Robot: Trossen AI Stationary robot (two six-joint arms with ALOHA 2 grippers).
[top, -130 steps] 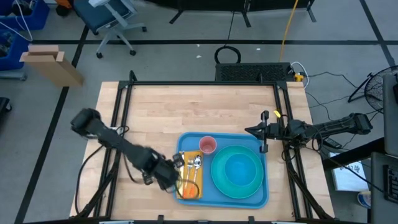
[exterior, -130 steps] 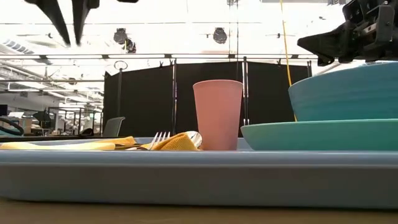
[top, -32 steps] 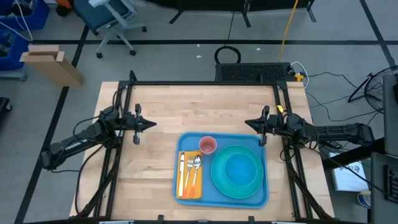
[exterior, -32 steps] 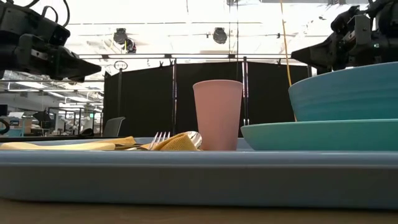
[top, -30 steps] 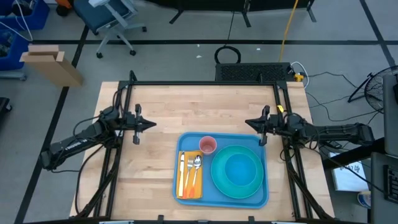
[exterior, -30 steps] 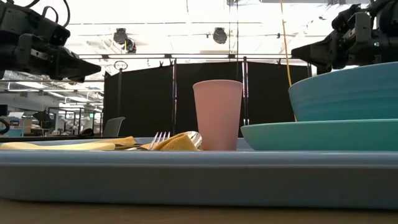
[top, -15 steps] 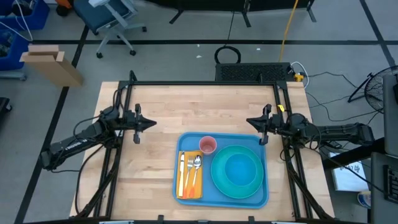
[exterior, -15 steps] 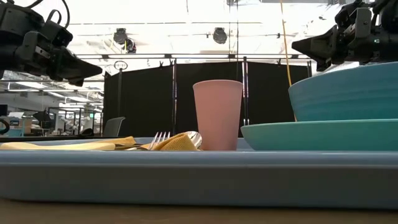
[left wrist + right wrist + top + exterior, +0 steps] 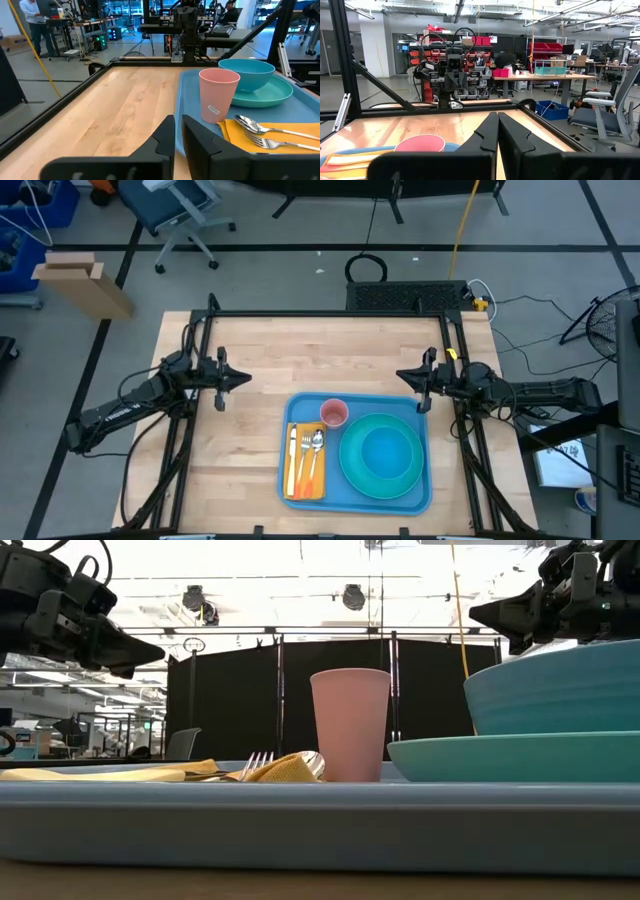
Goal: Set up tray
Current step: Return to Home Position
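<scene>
Tray [image 9: 303, 409] lies flat on the wooden table [image 9: 320, 350], near the front edge and right of centre. Its long axis runs left to right across the table, and its short ends face the two arms. A turquoise plate [image 9: 500, 755] fills its right part, with a turquoise bowl [image 9: 560, 690] sitting on it. A yellow-orange napkin [image 9: 305, 485] covers the left end, its length running front to back. A pink cup [image 9: 334, 414] stands upright at the far edge, between napkin and plate. On the napkin a fork [image 9: 265, 143] and spoon [image 9: 250, 121] lie side by side, heads towards the far edge. The left gripper [image 9: 243, 379] and right gripper [image 9: 402, 377] hover beyond the tray's far corners, tips pointing inward, fingers pressed together on nothing.
</scene>
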